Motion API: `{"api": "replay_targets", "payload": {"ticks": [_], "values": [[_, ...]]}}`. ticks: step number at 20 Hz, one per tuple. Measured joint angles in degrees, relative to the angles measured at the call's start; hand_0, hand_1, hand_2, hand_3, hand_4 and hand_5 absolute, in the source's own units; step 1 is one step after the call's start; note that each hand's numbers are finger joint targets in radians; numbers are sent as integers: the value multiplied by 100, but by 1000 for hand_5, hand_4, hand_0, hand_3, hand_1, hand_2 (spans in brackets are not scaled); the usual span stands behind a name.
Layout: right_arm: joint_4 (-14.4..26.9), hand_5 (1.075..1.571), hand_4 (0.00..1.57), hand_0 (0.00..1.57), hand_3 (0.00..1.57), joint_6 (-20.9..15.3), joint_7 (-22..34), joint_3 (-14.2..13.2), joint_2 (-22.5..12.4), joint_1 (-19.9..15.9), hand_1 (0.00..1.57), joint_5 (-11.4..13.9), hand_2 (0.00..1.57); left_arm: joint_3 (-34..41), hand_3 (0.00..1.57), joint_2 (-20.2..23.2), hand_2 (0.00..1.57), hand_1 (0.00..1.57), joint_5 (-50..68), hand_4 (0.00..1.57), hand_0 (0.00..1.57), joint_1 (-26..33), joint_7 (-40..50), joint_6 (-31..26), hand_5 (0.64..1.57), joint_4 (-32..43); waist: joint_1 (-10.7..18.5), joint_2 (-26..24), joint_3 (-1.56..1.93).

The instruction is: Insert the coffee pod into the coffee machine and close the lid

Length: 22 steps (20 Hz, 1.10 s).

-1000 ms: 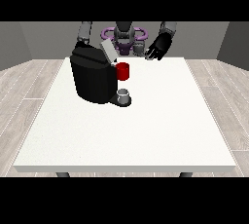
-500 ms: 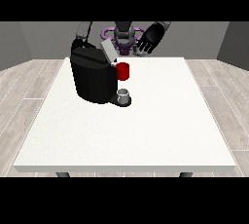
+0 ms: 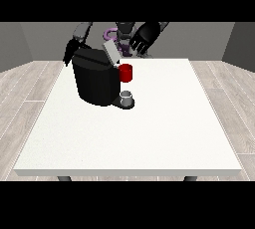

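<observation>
A black coffee machine (image 3: 94,81) stands on the white table (image 3: 149,123) left of centre. Its grey lid (image 3: 110,53) is tilted up and open at the top right of the body. A red cylinder stands at the machine's front, and a small grey cup (image 3: 127,97) sits on the base below it. The hand at the view's right (image 3: 144,36) hovers above the table's far edge, up and to the right of the lid, with its fingers spread. The hand at the view's left (image 3: 69,54) is low behind the machine's far left corner. I cannot make out the coffee pod.
The robot's torso (image 3: 119,36) rises behind the table's far edge. White tabletop stretches to the right of and in front of the machine. Wooden floor surrounds the table.
The hand at the view's right has moved leftward and slightly up, closer to the open lid. The machine and the lid have stayed put, and the other hand has moved down and slightly left.
</observation>
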Motion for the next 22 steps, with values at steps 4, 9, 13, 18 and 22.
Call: {"api": "replay_targets", "payload": {"ticks": [4, 9, 13, 18, 22], "values": [[-65, 1571, 0, 0, 0, -1, 33, -110, -63, -228, 0, -56, 0, 102, 1233, 153, 1284, 1225, -12, 478, 1225, -354, 91, -17, 1571, 108, -126, 262, 0], [-191, 1571, 147, 0, 0, -38, 146, -46, -9, -340, 0, -11, 0, 161, 1245, 218, 1288, 1223, -33, 491, 1223, -558, 55, 38, 1571, 287, -276, 478, -1], [-149, 1571, 0, 0, 0, -130, 82, -122, -6, -495, 0, -2, 0, 125, 1219, 257, 1258, 1188, -99, 461, 1188, -729, 21, 56, 1571, 336, -263, 695, 0], [-146, 1571, 223, 0, 0, -152, 131, -146, -31, -473, 0, 18, 0, 106, 1229, 302, 1292, 1260, -130, 433, 1260, -731, -103, 15, 1571, 450, -246, 719, 1], [-61, 1571, 0, 0, 0, -169, 131, -243, -73, -597, 0, -16, 0, 82, 1220, 196, 1252, 1211, -159, 432, 1211, -769, -73, 76, 1571, 488, -193, 772, 2]]}}
